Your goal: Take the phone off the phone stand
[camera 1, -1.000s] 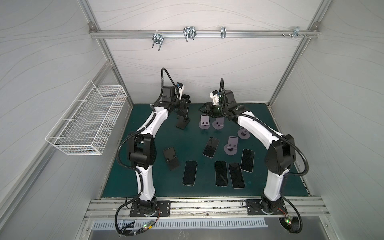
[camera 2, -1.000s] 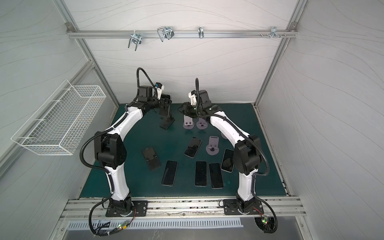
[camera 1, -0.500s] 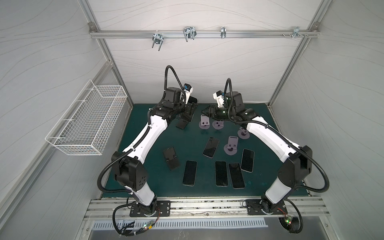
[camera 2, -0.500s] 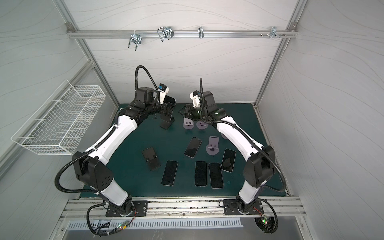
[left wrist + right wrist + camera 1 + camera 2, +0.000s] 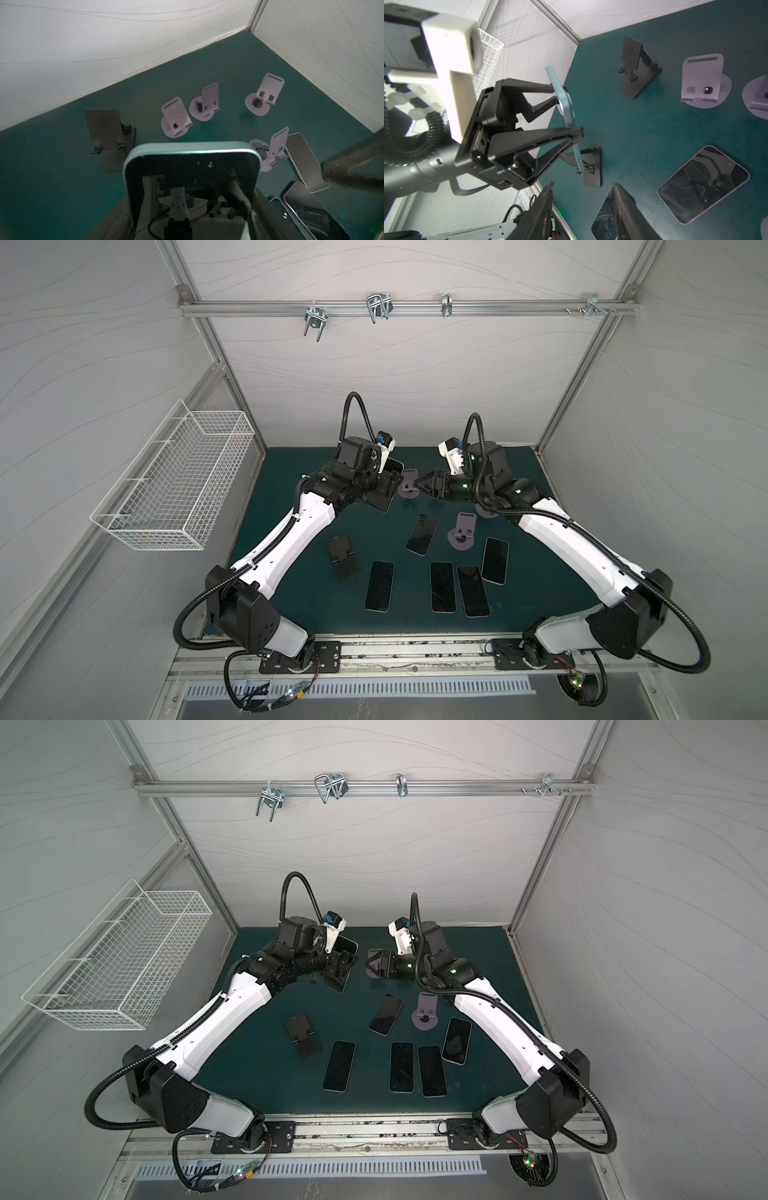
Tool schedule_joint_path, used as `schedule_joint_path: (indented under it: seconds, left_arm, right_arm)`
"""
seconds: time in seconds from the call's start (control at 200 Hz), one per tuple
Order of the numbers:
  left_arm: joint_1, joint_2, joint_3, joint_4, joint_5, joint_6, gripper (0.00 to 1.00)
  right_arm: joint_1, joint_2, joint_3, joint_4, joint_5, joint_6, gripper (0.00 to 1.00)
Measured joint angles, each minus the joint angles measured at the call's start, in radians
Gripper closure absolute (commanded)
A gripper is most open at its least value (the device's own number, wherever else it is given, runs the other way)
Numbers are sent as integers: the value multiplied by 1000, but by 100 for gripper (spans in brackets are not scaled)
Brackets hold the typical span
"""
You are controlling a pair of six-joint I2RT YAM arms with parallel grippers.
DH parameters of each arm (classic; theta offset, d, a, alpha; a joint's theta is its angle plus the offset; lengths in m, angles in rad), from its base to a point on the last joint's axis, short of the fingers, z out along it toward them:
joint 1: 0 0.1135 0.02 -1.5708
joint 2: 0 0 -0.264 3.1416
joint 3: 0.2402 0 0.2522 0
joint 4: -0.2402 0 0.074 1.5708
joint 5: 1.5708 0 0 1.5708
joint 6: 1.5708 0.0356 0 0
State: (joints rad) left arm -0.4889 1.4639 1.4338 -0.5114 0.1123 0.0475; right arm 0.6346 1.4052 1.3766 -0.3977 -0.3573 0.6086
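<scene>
The phone (image 5: pixel 191 172) is in your left claw (image 5: pixel 568 112), whose fingers (image 5: pixel 539 136) are clamped across its width above the middle, at the far side of the table (image 5: pixel 282 464), left of centre. Compare a second ago: your left arm (image 5: pixel 291 531) stood with its elbow high and the claw at the black stand (image 5: pixel 591 165). Now the arm lies stretched out low, and in both top views the phone's top end pokes out past the claw toward the far side. I read that as the removal being done, with the phone fully off its stand. In the right wrist view the phone hangs edge-on and tilted, and its lower end is in the air, well clear of the empty stand it came from; the black stand seen behind it is another one. Your right claw (image 5: pixel 419 486) has also moved toward the near side in that second. It is open, holds nothing, and hovers just right of the phone with its tip over a purple stand (image 5: pixel 408 494); whether it touches that stand is not clear. Five other phones (image 5: pixel 379 585) lie flat on the near half of the table, well apart from this one, so you should have room to carry it on.
</scene>
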Motion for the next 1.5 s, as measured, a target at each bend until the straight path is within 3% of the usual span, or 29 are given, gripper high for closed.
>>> schedule_joint_path:
  seconds: [0.825, 1.5]
  left_arm:
    - [-24, -108, -211, -15, -27, -60, 51]
    - [-25, -117, -309, -22, -27, -115, 52]
  right_arm:
    - [47, 6, -27, -5, 11, 0, 50]
    - [53, 6, -68, -13, 20, 5, 50]
